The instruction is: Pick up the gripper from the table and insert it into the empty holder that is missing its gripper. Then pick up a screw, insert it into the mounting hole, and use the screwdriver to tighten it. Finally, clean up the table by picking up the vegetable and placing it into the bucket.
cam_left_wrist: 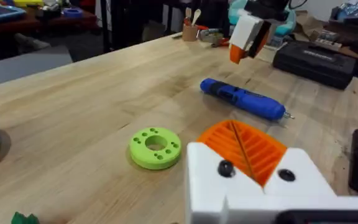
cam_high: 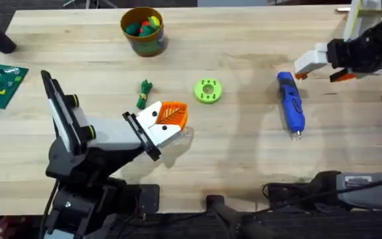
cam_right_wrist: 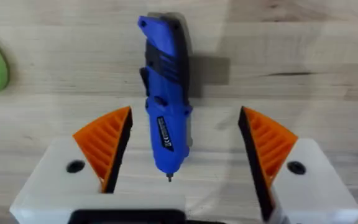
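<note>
The left gripper (cam_high: 171,119) is hanging nearest the camera, its fingers (cam_left_wrist: 244,146) pressed together on nothing. The pale wooden bench (cam_high: 244,153) is carrying the bucket (cam_high: 142,31) at its far edge, the vegetable (cam_high: 144,93) just beside the green disc (cam_high: 208,91), and the screwdriver (cam_high: 290,109) lying flat on the right. The right gripper (cam_right_wrist: 182,149) is hovering over the screwdriver, fingers spread wide.

The table (cam_high: 244,139) is seen from above and behind the arm bases. A low, near view is taken across it from the left wrist; the right wrist looks straight down. The screwdriver (cam_high: 290,111) is shared by all views.
</note>
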`<state>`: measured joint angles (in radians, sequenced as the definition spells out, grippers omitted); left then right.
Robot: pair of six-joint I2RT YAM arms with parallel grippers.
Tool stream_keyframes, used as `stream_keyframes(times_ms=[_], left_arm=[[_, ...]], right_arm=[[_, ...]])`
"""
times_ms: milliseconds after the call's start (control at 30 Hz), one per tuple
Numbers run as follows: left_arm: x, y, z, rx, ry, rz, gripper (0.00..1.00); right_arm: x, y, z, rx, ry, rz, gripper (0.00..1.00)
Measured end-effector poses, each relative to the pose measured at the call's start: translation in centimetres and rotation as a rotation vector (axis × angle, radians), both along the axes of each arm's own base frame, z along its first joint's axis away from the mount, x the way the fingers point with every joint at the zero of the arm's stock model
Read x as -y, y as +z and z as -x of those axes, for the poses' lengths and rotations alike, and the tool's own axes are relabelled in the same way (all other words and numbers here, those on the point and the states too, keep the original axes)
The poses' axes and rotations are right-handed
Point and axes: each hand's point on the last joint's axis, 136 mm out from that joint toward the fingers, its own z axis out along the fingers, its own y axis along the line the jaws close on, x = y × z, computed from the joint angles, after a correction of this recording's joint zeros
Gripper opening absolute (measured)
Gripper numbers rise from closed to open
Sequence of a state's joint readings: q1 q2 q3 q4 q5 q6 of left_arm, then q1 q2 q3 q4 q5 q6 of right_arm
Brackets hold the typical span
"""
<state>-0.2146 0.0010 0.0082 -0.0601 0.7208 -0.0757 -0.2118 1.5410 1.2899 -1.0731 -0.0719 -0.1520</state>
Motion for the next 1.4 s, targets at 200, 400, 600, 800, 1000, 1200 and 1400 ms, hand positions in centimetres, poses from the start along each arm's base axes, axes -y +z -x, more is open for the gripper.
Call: stream_keyframes(times_ms=[200,400,600,800,1000,1200,1400], left_arm=[[0.0,0.0,0.0,0.0,0.0,0.0,0.016],[0.0,0.0,0.0,0.0,0.0,0.0,0.016],[0.0,0.0,0.0,0.0,0.0,0.0,0.016],[0.0,0.0,0.0,0.0,0.001,0.0,0.016],[0.0,0.0,0.0,0.0,0.003,0.0,0.016],[0.0,0.0,0.0,0.0,0.003,0.0,0.016],[0.0,0.0,0.0,0.0,0.003,0.0,0.016]], right_arm=[[-2.1,0.8,0.8,-0.008,0.099,0.0,0.99],[-2.3,0.8,-0.1,0.026,0.117,0.008,0.99],[-2.3,-2.0,-0.3,0.038,0.117,0.01,0.99],[-2.4,-5.0,0.8,-0.007,0.117,0.001,0.99],[-2.5,-6.5,0.1,-0.023,0.144,0.002,0.99],[-3.0,-8.9,0.2,-0.096,0.186,0.031,0.99],[-2.8,-9.3,-1.0,-0.065,0.173,0.071,0.99]])
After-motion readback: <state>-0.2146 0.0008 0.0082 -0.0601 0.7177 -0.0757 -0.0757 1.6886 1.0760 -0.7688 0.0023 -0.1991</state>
